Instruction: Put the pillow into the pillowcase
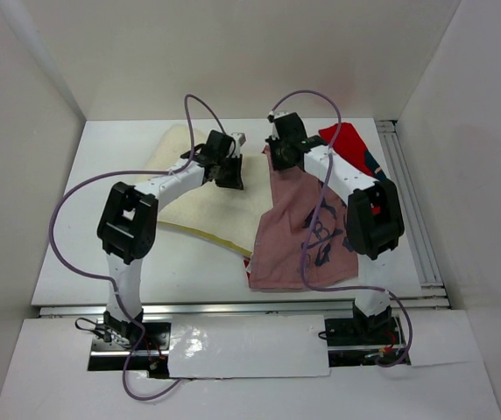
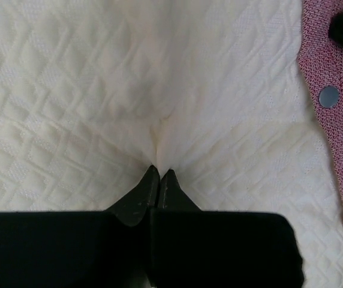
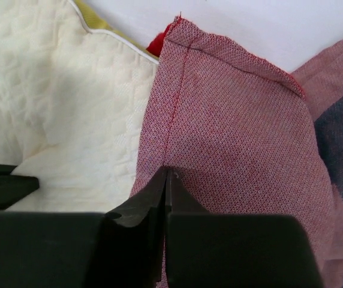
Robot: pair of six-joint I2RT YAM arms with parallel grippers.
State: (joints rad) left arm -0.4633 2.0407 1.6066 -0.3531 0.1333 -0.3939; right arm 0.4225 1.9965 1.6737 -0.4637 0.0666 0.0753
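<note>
The cream quilted pillow lies on the table left of centre, its right part under the pillowcase, which shows its faded pink side with dark marks and a red part at the back right. My left gripper is shut on a pinch of the pillow near its right edge. My right gripper is shut on the pillowcase at its hemmed open edge, next to the pillow. A grey snap shows on the pillowcase in the left wrist view.
White walls stand around the white table. A metal rail runs along the right side. The two arm bases are at the near edge, with purple cables looping over the arms.
</note>
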